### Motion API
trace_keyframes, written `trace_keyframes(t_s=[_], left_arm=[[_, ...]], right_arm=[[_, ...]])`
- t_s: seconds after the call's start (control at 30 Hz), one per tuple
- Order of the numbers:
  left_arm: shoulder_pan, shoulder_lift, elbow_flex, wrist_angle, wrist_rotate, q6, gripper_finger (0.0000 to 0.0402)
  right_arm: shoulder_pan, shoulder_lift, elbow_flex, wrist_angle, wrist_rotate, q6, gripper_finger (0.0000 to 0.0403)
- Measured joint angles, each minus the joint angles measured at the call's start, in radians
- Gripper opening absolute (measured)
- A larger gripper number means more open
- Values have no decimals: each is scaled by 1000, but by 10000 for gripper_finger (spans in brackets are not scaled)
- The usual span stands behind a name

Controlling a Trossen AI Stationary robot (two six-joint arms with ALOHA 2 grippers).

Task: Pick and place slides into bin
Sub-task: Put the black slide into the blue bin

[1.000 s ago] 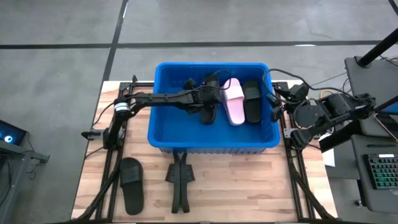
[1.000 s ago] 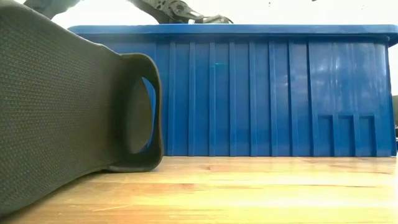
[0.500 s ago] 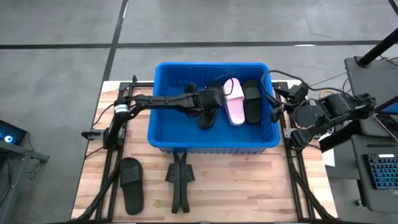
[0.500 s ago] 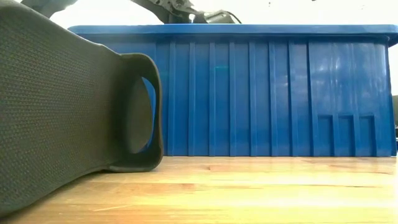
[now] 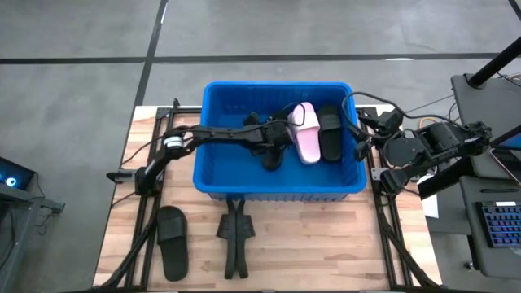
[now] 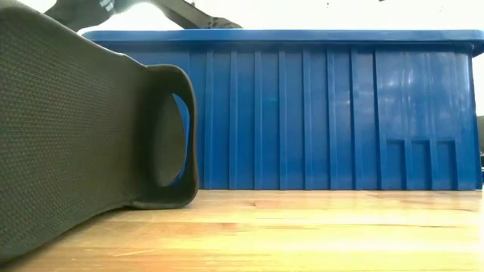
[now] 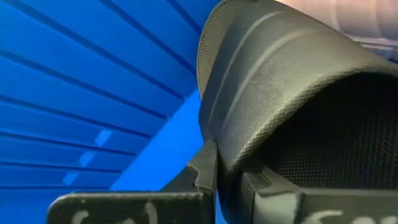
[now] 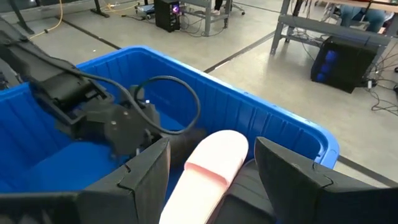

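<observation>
The blue bin (image 5: 213,175) stands mid-table. Inside it lie a pink slide (image 5: 306,135) and a black slide (image 5: 330,130), side by side toward its right wall. My left gripper (image 5: 271,140) reaches into the bin from the left, shut on another black slide (image 5: 272,155). A further black slide (image 5: 172,241) lies sole-down on the table in front of the bin's left corner. My right gripper (image 5: 364,137) hovers open at the bin's right rim, holding nothing. My left gripper pinches the edge of the black slide's wide strap (image 7: 227,158) between its two fingers (image 7: 205,171). The fingers slant downward from the table's left. The slide hangs below them inside the bin. Whether its lower end touches the bin floor does not show.
A pair of black slides stands on edge, sole to sole, on the table in front of the bin. The bin's ribbed walls (image 7: 74,93) close in around the left gripper. The right wrist view shows the pink slide (image 8: 214,165) beside the left arm's wrist (image 8: 118,127). A keyboard (image 5: 498,224) sits off-table, right.
My left gripper has sunk deeper into the bin, still shut on the black slide, which has gone down with it. In the low view the arm has dropped toward the bin's rim. The right arm has kept still.
</observation>
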Motion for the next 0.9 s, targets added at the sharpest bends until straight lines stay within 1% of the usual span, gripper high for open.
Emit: trace_keyframes(t_s=[0.2,0.3,0.4,0.5,0.6,0.77,0.9], left_arm=[[18,32,21,10,-19,-2,1],[31,31,21,43,27,0,11],[40,29,23,55,59,0,34],[46,29,24,58,87,0,70],[55,29,24,65,141,1,116],[66,28,37,78,278,0,200],[67,2,50,78,397,9,251]], right_arm=[[0,0,0,1,-24,3,224],[0,0,0,2,-30,3,224],[0,0,0,1,-31,3,224],[0,0,0,2,-31,3,224],[0,0,0,2,-33,0,224],[0,0,0,1,-33,-9,224],[0,0,0,1,-33,-24,224]])
